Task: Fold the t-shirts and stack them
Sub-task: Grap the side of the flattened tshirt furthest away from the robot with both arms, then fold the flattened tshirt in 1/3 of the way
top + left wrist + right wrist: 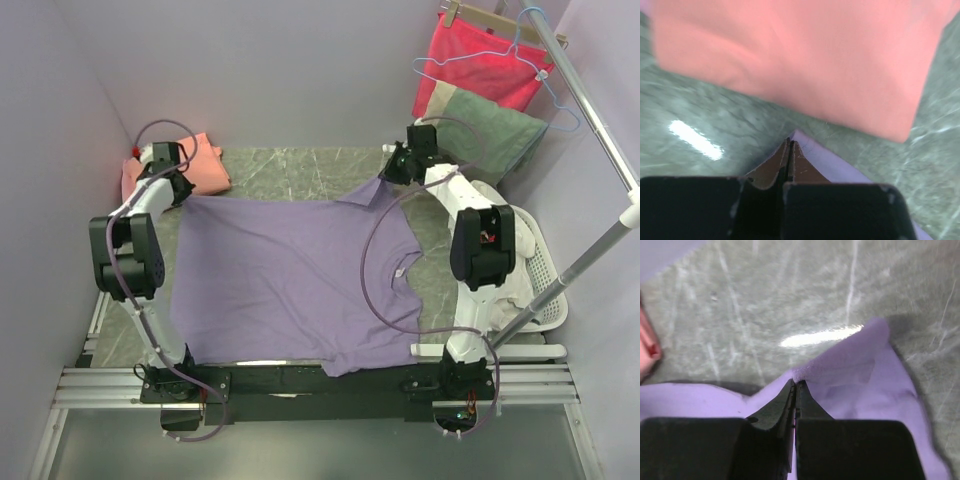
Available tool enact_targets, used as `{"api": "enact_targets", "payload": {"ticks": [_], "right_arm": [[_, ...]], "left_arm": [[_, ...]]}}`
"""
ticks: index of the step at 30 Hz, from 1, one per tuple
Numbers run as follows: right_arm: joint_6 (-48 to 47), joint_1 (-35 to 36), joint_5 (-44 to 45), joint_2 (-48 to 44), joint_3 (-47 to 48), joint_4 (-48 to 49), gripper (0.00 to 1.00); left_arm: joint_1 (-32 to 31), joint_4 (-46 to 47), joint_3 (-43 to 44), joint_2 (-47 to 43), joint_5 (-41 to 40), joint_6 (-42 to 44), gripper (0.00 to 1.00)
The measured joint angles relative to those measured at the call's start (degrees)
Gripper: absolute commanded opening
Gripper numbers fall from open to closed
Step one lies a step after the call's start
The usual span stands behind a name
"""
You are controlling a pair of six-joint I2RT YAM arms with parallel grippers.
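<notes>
the large lavender-purple t-shirt (290, 280), soft cotton with short sleeves, lies spread flat across the middle of the grey-green marbled worktop (300, 165), neck opening to the right. left tool (790, 143) is clenched on its far left corner, fingers pressed together with purple cloth at the tips. right tool (794, 383) is clenched too, pinching the edge of the far right sleeve. the salmon-pink t-shirt (200, 165) lies at the far left of the worktop, just beyond the left tool.

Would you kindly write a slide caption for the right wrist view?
Right gripper shut on an edge of the lavender t-shirt, over the marbled table.
</notes>
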Motion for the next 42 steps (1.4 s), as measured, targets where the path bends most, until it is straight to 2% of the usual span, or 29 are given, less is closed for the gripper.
{"api": "enact_targets", "payload": {"ticks": [11, 18, 27, 34, 35, 36, 37, 38, 39, 42], "right_arm": [[-1.22, 0.24, 0.63, -10.86, -1.88, -1.88, 0.00], [-1.77, 1.16, 0.90, -18.58, -14.08, -4.31, 0.00], [-1.73, 3.69, 2.19, -32.00, -31.45, -7.37, 0.00], [-1.14, 4.79, 3.87, -35.26, -36.83, -7.52, 0.00], [-1.01, 4.94, 3.91, -35.32, -37.73, -7.41, 0.16], [-0.81, 5.07, 3.91, -35.32, -38.45, -7.37, 0.35], [-0.39, 5.27, 3.89, -35.32, -39.34, -7.43, 0.45], [-0.07, 5.42, 3.89, -35.32, -40.13, -7.50, 0.55], [0.11, 5.62, 4.07, -35.32, -40.65, -7.74, 0.60], [0.04, 5.90, 5.62, -35.43, -41.27, -8.17, 0.66]], "left_arm": [[3.15, -1.11, -1.07, -7.58, -1.64, 0.11, 0.01], [2.82, -2.32, -9.33, -12.61, -1.88, -2.10, 0.01], [1.66, -5.22, -14.43, -20.68, -3.06, -4.61, 0.01], [1.31, -5.38, -24.28, -24.94, -3.61, -6.43, 0.01], [1.29, -5.62, -25.62, -24.92, -3.80, -6.58, 0.04], [1.29, -6.38, -26.60, -24.72, -4.13, -6.86, 0.16], [1.29, -6.97, -27.02, -24.50, -4.52, -6.93, 0.56], [1.29, -7.91, -27.12, -24.00, -5.16, -7.19, 0.71], [1.27, -8.44, -27.10, -23.47, -5.95, -7.39, 0.79], [1.25, -9.73, -26.77, -21.84, -8.13, -8.46, 0.82]]}}
